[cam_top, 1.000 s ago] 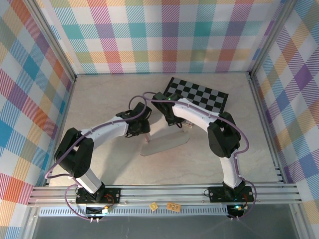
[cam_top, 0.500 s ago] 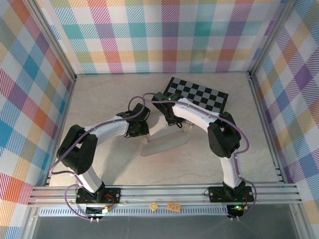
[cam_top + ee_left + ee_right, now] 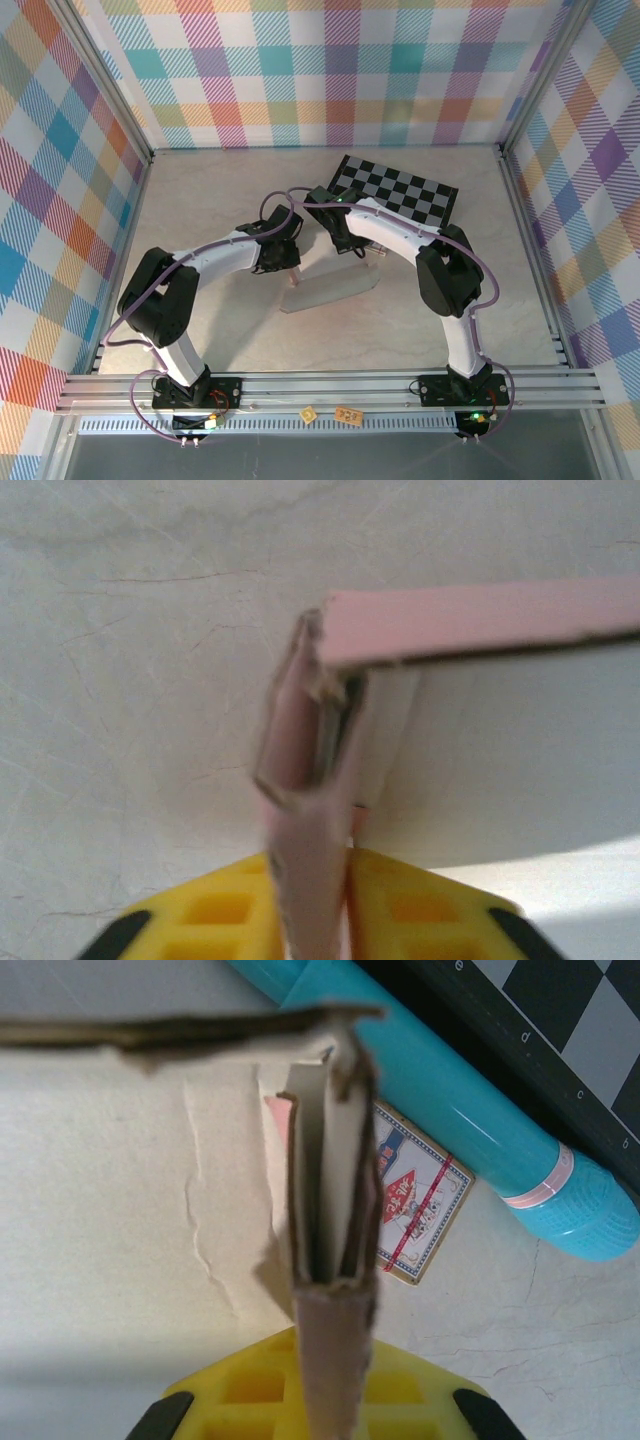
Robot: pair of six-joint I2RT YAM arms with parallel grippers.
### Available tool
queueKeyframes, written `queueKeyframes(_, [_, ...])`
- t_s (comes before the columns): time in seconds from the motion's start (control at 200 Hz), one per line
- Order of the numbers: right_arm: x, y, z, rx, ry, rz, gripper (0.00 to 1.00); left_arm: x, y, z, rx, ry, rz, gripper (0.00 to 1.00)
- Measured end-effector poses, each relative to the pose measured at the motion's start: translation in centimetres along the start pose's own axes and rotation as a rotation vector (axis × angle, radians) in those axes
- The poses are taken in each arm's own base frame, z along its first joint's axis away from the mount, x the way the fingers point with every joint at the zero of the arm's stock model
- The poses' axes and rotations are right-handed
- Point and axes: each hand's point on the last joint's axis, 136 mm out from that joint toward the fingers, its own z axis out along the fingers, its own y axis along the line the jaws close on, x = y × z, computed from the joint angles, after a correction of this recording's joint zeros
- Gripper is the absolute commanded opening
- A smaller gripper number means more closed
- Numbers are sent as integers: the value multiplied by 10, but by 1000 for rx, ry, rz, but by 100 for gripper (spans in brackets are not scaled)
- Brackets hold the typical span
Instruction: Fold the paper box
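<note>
The paper box (image 3: 335, 283) is a pale pink die-cut sheet, partly folded, resting on the tabletop between my two arms. My left gripper (image 3: 283, 262) is at its left end. In the left wrist view a folded pink flap (image 3: 305, 780) stands on edge, and the left gripper (image 3: 312, 865) is shut on it, its yellow fingers (image 3: 215, 910) pressing from both sides. My right gripper (image 3: 343, 238) is at the box's far edge. In the right wrist view the right gripper (image 3: 335, 1350) is shut on a doubled flap (image 3: 330, 1210) of the box.
A black-and-grey checkered board (image 3: 395, 190) lies at the back right. A teal cylinder (image 3: 450, 1090) lies along the board's edge, with a small printed card pack (image 3: 420, 1205) beside it, just under the right gripper. Plaid walls enclose the table on three sides.
My left jaws have closed onto the box's left flap, and the left arm has shifted slightly. The right arm keeps its grip and has hardly moved.
</note>
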Motion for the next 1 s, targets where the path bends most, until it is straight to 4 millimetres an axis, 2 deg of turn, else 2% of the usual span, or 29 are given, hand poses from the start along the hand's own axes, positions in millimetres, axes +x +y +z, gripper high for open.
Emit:
queueKeyframes(0.105, [0, 1, 0, -2, -1, -2, 0, -1, 0, 1, 0, -6, 1, 0])
queueKeyframes(0.395, [0, 1, -2, -6, -3, 1, 0, -1, 0, 1, -10, -11, 9, 0])
queueKeyframes(0.465, [0, 1, -2, -7, -3, 1, 0, -1, 0, 1, -12, -12, 11, 22])
queueKeyframes(0.525, [0, 1, -2, -5, -2, 0, 0, -1, 3, 1, -24, -15, 8, 28])
queueKeyframes(0.87, [1, 1, -2, -5, 0, -1, 0, 7, 5, 3, -14, -1, -9, 29])
queueKeyframes(1.0, [1, 0, -2, -5, 0, -1, 0, 8, 4, 4, -7, 5, -19, 32])
